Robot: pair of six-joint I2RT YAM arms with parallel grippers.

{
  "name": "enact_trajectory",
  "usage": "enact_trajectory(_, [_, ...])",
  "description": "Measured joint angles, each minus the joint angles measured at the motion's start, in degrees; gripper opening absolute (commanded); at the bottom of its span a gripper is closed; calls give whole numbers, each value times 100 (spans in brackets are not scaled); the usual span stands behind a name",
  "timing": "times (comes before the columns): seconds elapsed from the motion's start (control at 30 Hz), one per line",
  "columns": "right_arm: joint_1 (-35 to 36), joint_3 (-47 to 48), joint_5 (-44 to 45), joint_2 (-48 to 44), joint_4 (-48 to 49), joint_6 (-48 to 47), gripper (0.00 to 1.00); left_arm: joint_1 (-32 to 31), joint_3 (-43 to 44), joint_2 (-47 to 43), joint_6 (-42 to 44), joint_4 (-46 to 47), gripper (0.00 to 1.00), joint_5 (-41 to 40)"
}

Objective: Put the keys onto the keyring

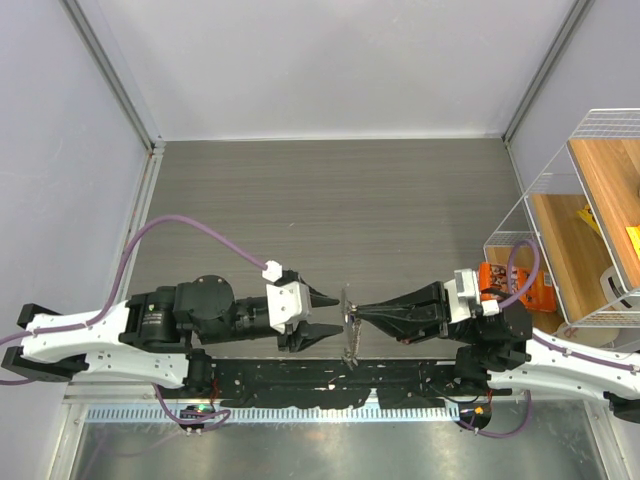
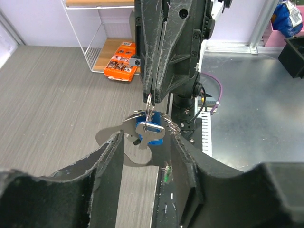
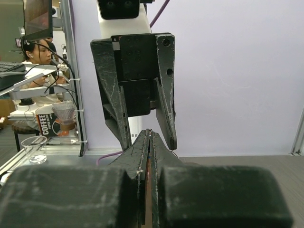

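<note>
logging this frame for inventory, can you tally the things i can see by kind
grippers: 2 (left gripper, right gripper)
keyring: 1
blue-headed key: 1; silver key: 1
orange packet: 1
wire rack: 1
total: 7

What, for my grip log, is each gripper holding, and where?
Right gripper pinches the keyring by its top; left gripper is open, holding nothing.
</note>
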Motion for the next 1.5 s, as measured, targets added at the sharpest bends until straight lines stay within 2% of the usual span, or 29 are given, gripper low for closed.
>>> enact_trajectory(0.53, [0, 98, -317, 2, -199, 74, 5, 0, 0, 76, 149, 138, 26, 348])
enact_trajectory(0.8, [0, 144, -411, 31, -262, 76, 5, 0, 7, 149, 153, 138, 0, 404])
enact_trajectory(1.13, [0, 192, -424, 52, -160, 83, 6, 0, 9, 149, 155, 258, 0, 444])
enact_trajectory(1.5, [15, -50, -175, 214, 702, 166, 6, 0, 11, 149, 164, 313, 0, 439])
